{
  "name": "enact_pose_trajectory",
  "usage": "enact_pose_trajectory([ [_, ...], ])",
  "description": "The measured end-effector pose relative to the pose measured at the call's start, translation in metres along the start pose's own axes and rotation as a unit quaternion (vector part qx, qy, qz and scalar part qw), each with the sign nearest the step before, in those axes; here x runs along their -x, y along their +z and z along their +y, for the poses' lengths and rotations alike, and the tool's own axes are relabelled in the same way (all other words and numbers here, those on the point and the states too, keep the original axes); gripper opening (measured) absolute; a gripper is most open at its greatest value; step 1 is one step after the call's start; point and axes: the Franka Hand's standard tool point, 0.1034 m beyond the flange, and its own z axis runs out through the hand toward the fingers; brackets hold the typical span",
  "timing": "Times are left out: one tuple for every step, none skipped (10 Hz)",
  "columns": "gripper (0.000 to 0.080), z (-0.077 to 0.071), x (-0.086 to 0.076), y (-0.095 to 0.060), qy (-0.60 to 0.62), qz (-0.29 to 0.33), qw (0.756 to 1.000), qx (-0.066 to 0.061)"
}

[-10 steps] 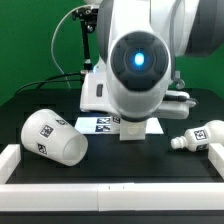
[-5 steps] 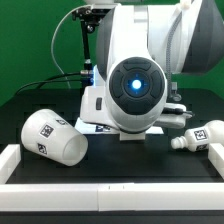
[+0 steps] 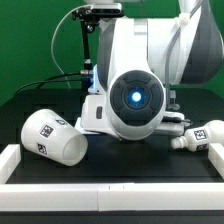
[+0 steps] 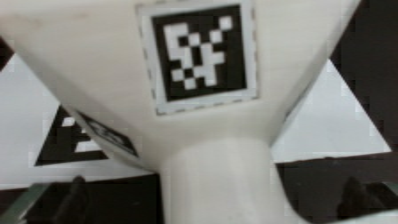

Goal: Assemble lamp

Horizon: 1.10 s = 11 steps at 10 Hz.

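Arm (image 3: 135, 95): white, centre, round joint with a blue light facing the camera, hiding the table middle.
Shade (image 3: 52, 137): on its side, exterior view's left, tag showing.
Bulb (image 3: 198, 136): on its side, exterior view's right.
Table (image 3: 110, 162): black, white rail (image 3: 100, 195) in front.
Backdrop (image 3: 25, 40): green.

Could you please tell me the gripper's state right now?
Gripper: open; a white tagged plastic lamp part fills the wrist view.

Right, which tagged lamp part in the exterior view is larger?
The shade, a wide cup at the exterior view's left; the bulb at its right is slimmer.
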Motion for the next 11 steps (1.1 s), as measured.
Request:
enact_pose_trajectory([
  [0.0698, -0.002, 0.000, 0.002, 0.000, -0.003, 1.000, 0.002],
  [0.0672, -0.001, -0.001, 0.001, 0.000, -0.002, 1.000, 0.002],
  [0.0672, -0.001, -0.001, 0.002, 0.000, -0.002, 1.000, 0.002],
  [0.0488, -0.001, -0.001, 0.002, 0.000, -0.002, 1.000, 0.002],
  [0.0488, -0.001, 0.000, 0.002, -0.001, -0.003, 1.000, 0.001],
  [0.0438, -0.001, 0.000, 0.002, -0.001, -0.003, 1.000, 0.001],
  [0.0438, -0.001, 0.000, 0.001, -0.001, -0.002, 1.000, 0.001],
  [0.0438, -0.002, 0.006, -0.009, -0.008, 0.003, 1.000, -0.003],
  [0.0438, -0.002, 0.019, -0.029, -0.013, 0.013, 1.000, -0.013],
  [0.0438, -0.003, 0.029, -0.053, -0.019, 0.039, 0.998, -0.037],
  [0.0438, -0.003, 0.035, -0.080, -0.022, 0.087, 0.995, -0.050],
])
